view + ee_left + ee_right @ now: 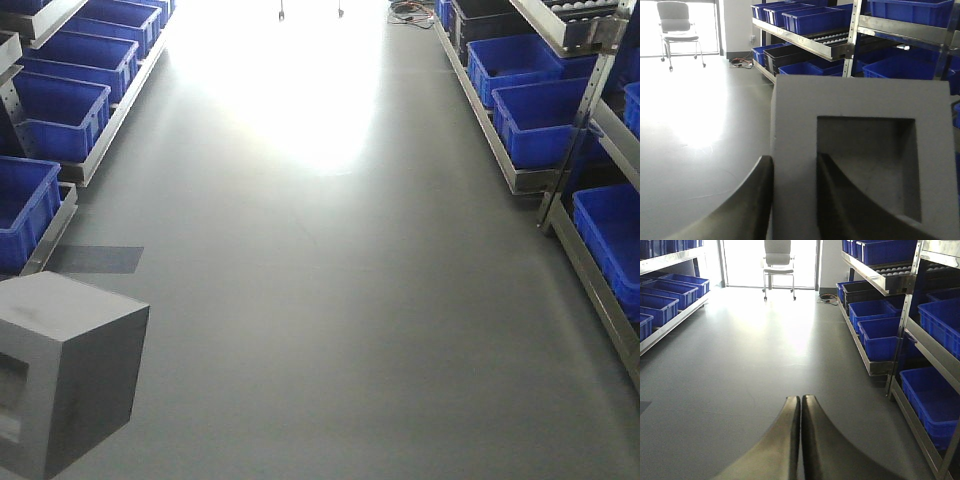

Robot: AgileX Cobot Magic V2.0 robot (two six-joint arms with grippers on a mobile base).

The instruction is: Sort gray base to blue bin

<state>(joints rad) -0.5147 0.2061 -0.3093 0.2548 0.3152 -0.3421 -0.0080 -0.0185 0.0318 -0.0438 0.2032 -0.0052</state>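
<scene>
Backlit: daylight poured from the far window (pixel 740 262) and blew out a white glare patch on the glossy floor (pixel 350 300) in all three views. Aisle edges were dimmer. The gray base (pixel 860 165), close to the lens, looked soft, its recess in shadow. Low-res, slightly noisy throughout.

gray base (pixel 70 375) front left, racks (pixel 108 130) either side, chair (pixel 778 257) seemingly beyond

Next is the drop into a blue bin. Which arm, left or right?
Left. The left tool grips the gray block, one finger in its recess, one outside. The right tool is shut and empty.
</scene>
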